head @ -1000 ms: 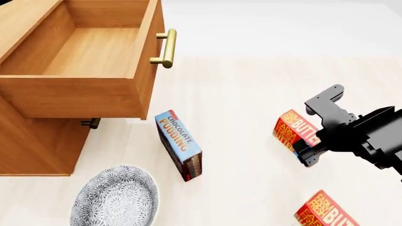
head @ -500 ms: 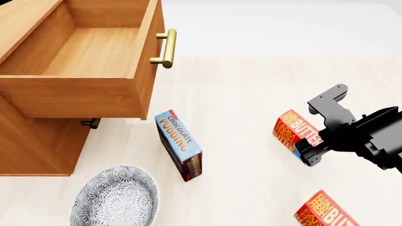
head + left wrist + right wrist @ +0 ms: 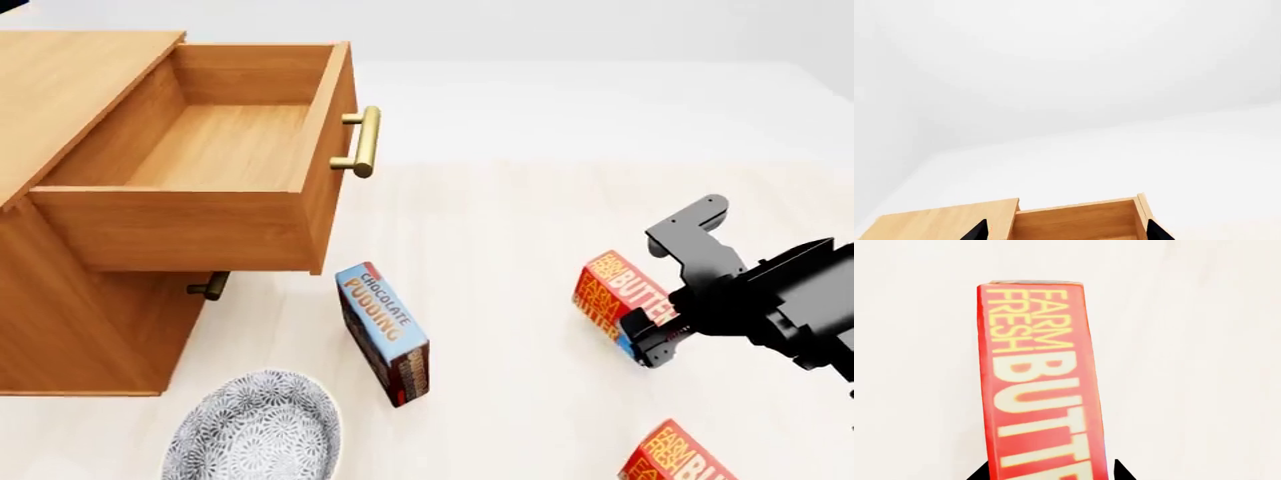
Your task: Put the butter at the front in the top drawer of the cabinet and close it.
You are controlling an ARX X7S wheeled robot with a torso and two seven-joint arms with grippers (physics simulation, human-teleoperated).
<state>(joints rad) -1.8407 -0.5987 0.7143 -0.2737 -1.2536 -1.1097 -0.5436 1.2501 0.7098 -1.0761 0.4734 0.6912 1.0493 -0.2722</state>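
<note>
Honey-brown wood fills our left side: the cabinet [image 3: 67, 340] with its top drawer [image 3: 200, 180] pulled wide open. Further right, our right gripper [image 3: 657, 300] straddles the butter [image 3: 607, 290] on the pale floor, jaws either side of it, though we can't tell if they're actually pinching. Left gripper [image 3: 1064, 235] only shows two well-spread tips over the drawer. Pudding box [image 3: 384, 330] stands between.

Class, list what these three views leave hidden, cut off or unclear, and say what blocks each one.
- Right gripper: in the head view the arm covers one finger's contact with the butter; the right wrist view shows only fingertip corners.
- Second butter box: cut off by the head view's lower edge.
- Lower drawer's handle: mostly hidden under the open top drawer.
- Left gripper: only two dark fingertips at the left wrist view's edge.
</note>
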